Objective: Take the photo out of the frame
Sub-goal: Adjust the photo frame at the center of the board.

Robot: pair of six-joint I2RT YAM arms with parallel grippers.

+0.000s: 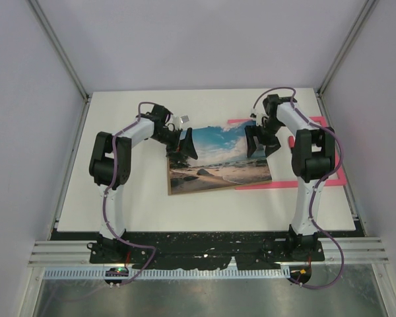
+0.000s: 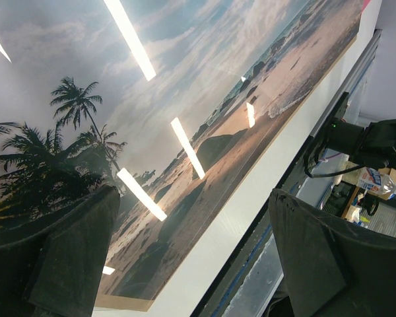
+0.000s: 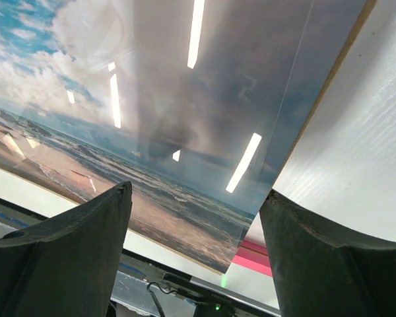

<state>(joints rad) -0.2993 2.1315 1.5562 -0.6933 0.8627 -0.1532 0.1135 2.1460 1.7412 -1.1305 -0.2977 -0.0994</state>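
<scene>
The photo point(image 1: 218, 158) lies face up near the middle of the bench point(image 1: 132, 198), turned askew. Its beach scene shows blue sky and cloud at the far side and sand at the near side. A thin brown edge runs along its near and left sides. Its right part overlaps the frame point(image 1: 297, 183), a thin pink rectangle lying flat at the right rear of the bench. The print is not seated in it but covers the frame's left side. Pink strips show only beyond the print's far-right corner, along the right, and below its near-right corner. Inside the frame, to the right of the print, white bench shows.

The left gripper point(image 1: 182, 146) hangs over the photo's far-left corner. In the left wrist view its fingers point(image 2: 66, 251) stand wide apart with nothing between them, above the palms on the glossy photo point(image 2: 185, 99).

The right gripper point(image 1: 259, 144) is over the photo's far-right edge. Its fingers point(image 3: 66, 251) are likewise spread and gripping nothing. Beneath them are the photo point(image 3: 185, 99), a bit of pink frame point(image 3: 254, 257) and white bench point(image 3: 363, 132).

Pale grey walls point(image 1: 26, 99) enclose the bench, and a metal rail point(image 1: 204, 251) runs along its near edge.
</scene>
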